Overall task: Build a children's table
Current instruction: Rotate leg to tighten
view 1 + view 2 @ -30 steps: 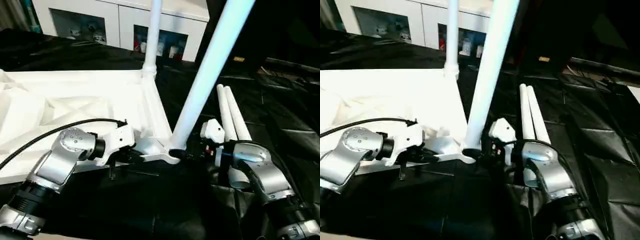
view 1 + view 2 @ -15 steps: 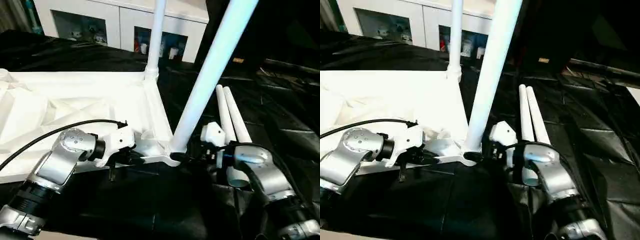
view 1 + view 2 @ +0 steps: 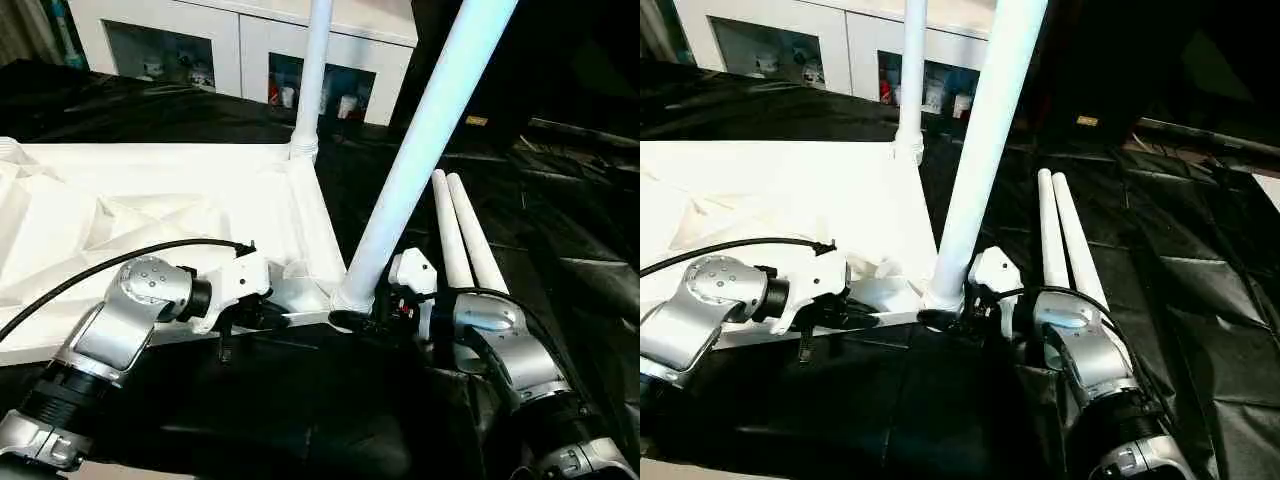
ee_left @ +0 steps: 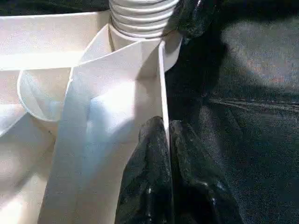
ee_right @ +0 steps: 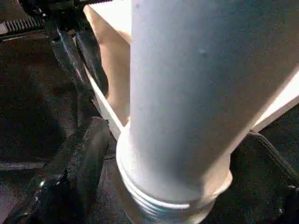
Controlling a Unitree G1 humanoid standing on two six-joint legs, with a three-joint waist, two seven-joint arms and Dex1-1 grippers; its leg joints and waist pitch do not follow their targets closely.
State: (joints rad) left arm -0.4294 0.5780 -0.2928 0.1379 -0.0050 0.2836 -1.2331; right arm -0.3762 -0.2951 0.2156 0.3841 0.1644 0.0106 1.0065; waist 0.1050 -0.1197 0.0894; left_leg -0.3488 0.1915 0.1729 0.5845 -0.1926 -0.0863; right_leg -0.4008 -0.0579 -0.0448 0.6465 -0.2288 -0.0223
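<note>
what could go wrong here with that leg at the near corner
The near leg stands straight like the far leg, but threads still show at its base, so it may cross-thread or pop out of the socket. The left gripper pinches only the thin rim of the tabletop, which could slip as the right gripper turns the leg. The two spare legs lie beside the right forearm and could get knocked.

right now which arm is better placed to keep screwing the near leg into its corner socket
Right. The right gripper already straddles the base of the near leg, just above the thread. The left gripper is pinching the tabletop's rim, bracing it.
</note>
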